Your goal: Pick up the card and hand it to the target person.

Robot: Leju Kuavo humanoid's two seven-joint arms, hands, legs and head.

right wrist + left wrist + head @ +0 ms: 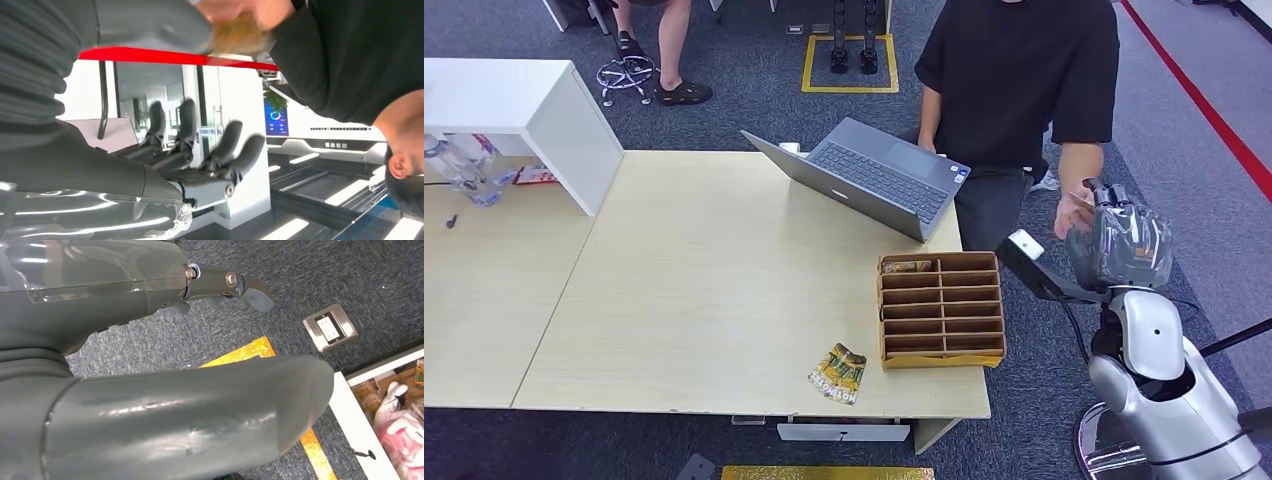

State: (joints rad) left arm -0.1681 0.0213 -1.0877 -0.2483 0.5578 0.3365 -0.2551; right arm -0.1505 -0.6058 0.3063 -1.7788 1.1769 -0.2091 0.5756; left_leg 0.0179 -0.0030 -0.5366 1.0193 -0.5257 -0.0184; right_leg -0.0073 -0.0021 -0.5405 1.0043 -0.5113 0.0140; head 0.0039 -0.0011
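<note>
A brown-yellow card (239, 36) is blurred in the right wrist view. A person's hand (235, 11) grips it just past the tip of my thick grey thumb (150, 25). My right hand (1124, 245) is raised beside the table's right end, toward the person in a black shirt (1024, 70). Its dark fingers (210, 150) are spread wide, far from the thumb, with nothing between them. The person's hand (1069, 215) is right at my right hand, the card (1081, 200) a thin sliver there. My left hand (100, 295) hangs over the carpet, fingers apart and empty.
A cardboard organiser (941, 345) with several slots stands near the table's right end, one card in its top left slot (906, 267). Loose yellow-green cards (839, 373) lie by the front edge. An open laptop (874, 175) sits before the person. A white box (514, 110) stands at the left.
</note>
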